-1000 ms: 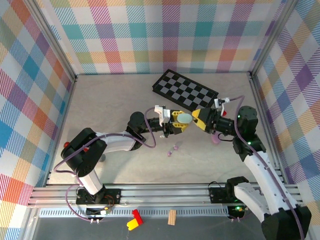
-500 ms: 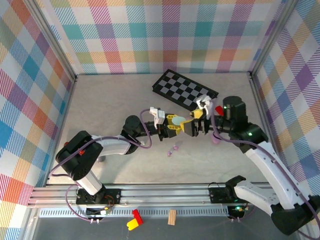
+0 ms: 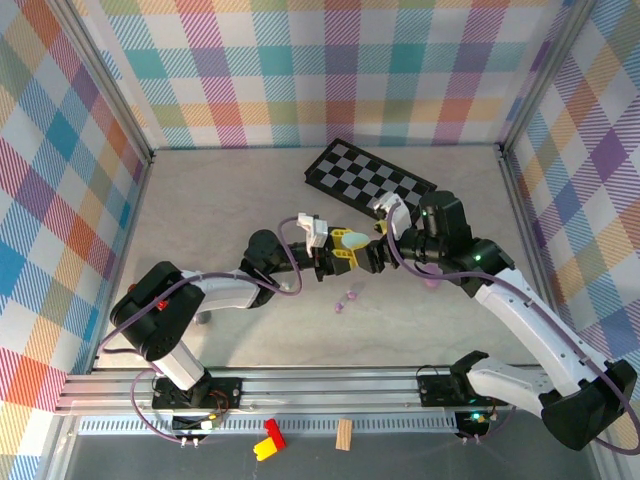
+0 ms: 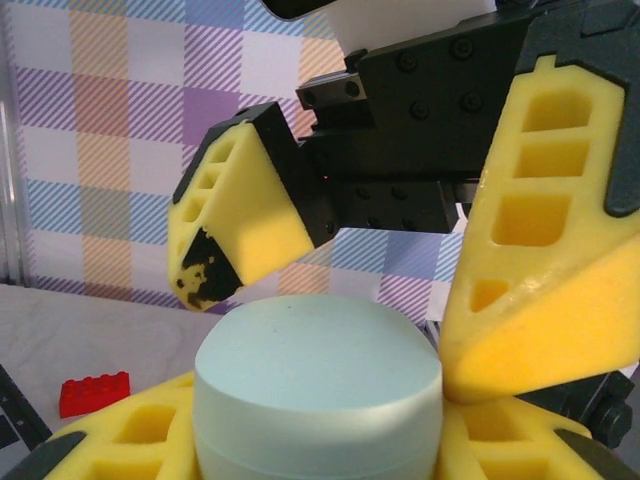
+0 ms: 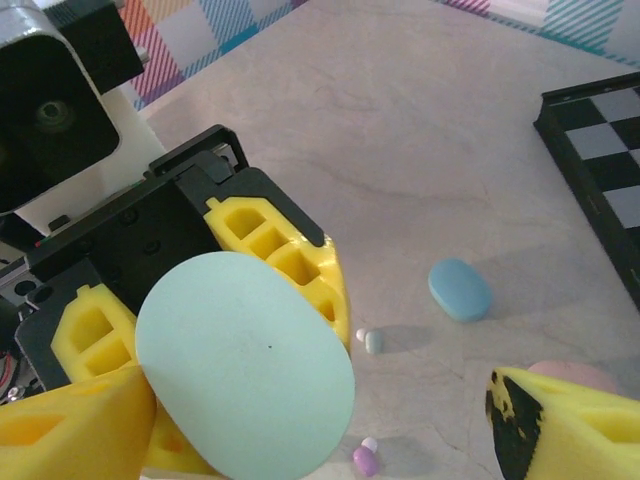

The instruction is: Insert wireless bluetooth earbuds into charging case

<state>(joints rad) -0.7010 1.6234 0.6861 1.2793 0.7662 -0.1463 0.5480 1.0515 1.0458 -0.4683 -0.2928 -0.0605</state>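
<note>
My left gripper [image 3: 346, 251] is shut on a closed mint-green charging case [image 4: 318, 385], pinched between its yellow fingers [image 5: 280, 250]. My right gripper [image 3: 376, 256] is open, with one fingertip [image 4: 240, 225] above the left of the case and the other [image 4: 545, 270] close against its right side. The same case [image 5: 245, 375] faces the right wrist camera, between that gripper's own fingers [image 5: 565, 420]. Three earbuds lie on the table below: a pale blue one [image 5: 371, 341] and two purple ones [image 5: 365, 460]. The purple ones also appear from above [image 3: 350, 296].
A blue case [image 5: 460, 289] and a pink case [image 3: 432, 281] lie on the table right of the earbuds. A checkerboard [image 3: 370, 182] sits at the back. A red brick [image 4: 93, 392] lies on the table. Plaid walls [image 3: 60, 200] enclose the table.
My right gripper has swung left to the mint case and opened wider, so its fingers now straddle it. The left gripper has shifted slightly and still holds the case.
</note>
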